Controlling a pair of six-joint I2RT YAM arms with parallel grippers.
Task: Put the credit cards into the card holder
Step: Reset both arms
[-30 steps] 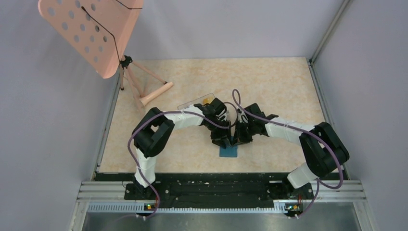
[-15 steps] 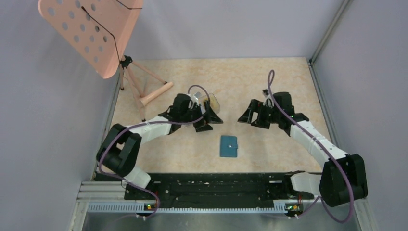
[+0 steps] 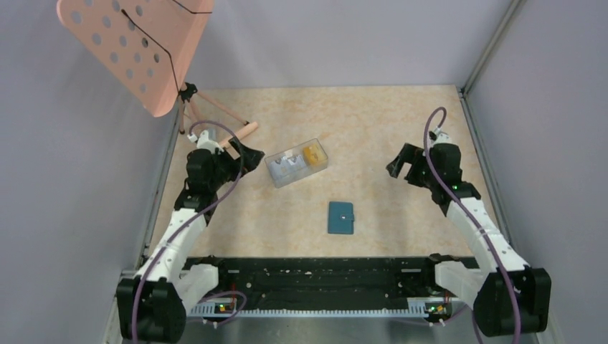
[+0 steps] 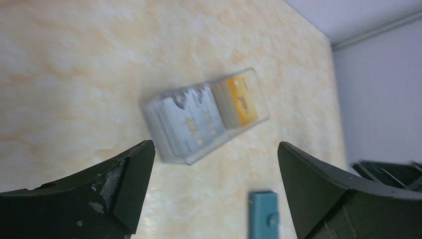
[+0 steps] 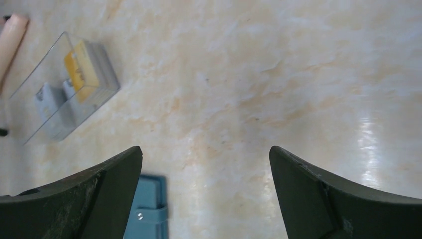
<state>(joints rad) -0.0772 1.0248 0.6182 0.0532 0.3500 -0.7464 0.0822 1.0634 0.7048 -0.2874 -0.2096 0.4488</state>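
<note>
The card holder [image 3: 341, 217] is a small teal wallet lying folded shut on the table, its snap tab on top. It also shows low in the left wrist view [image 4: 263, 215] and in the right wrist view [image 5: 149, 209]. The credit cards sit inside a clear plastic box [image 3: 297, 162]: an orange-yellow card [image 3: 311, 153] [image 4: 241, 99] [image 5: 78, 69] and whitish-grey cards [image 3: 287, 164] [image 4: 191, 122]. My left gripper [image 3: 249, 153] [image 4: 215, 148] hovers open left of the box, holding nothing. My right gripper [image 3: 399, 165] [image 5: 205, 150] hangs open far to the right, empty.
A pink perforated stand [image 3: 136, 50] on a tripod stands at the back left, one pale foot [image 3: 231, 140] reaching towards the box. Grey walls close in the table on three sides. A black rail [image 3: 323, 276] runs along the near edge.
Both grippers were together over the card holder; they have opened, let go and pulled back to the left and right. The card holder stays closed on the table.
</note>
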